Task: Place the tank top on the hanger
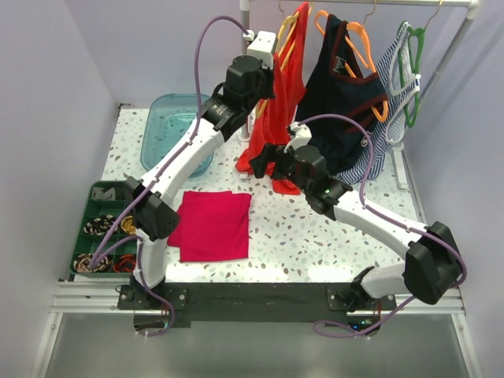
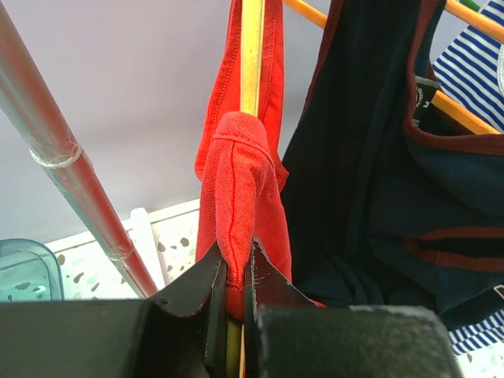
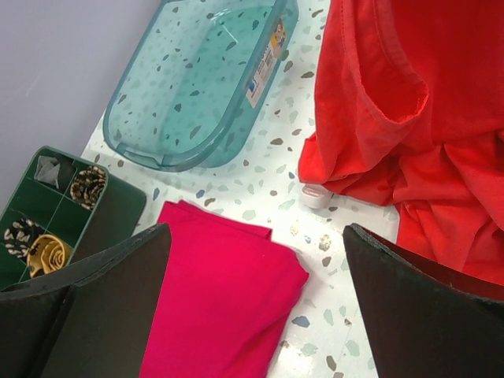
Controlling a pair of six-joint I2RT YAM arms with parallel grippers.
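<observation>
My left gripper (image 2: 235, 272) is pressed together on a fold of the bright red-orange sleeveless tank top (image 2: 244, 181). It pinches the thin fabric where it drapes over the thin pale yellow-orange plastic hanger (image 2: 252, 55). The hanger's arm runs straight up from between my fingers, with a red strap on each side of it.

The tank top hangs at the far middle of the white speckled table (image 1: 315, 236), and its lower part lies bunched on the tabletop. Just to its right hangs a navy top with dark red trim (image 2: 370, 157), and a blue-and-white striped top (image 1: 390, 87) hangs further right. A slanted metal rail (image 2: 63, 157) crosses on the left of my left wrist view.

My right gripper (image 3: 256, 236) is spread wide and holds nothing. It sits well above the table, just near of the bunched red fabric. Between its fingers I see a flat folded magenta-pink cloth (image 3: 228, 299). A clear teal plastic tub (image 3: 205, 87) lies farther off to the left, and a dark green compartment tray (image 3: 79, 205) sits at the left edge.
</observation>
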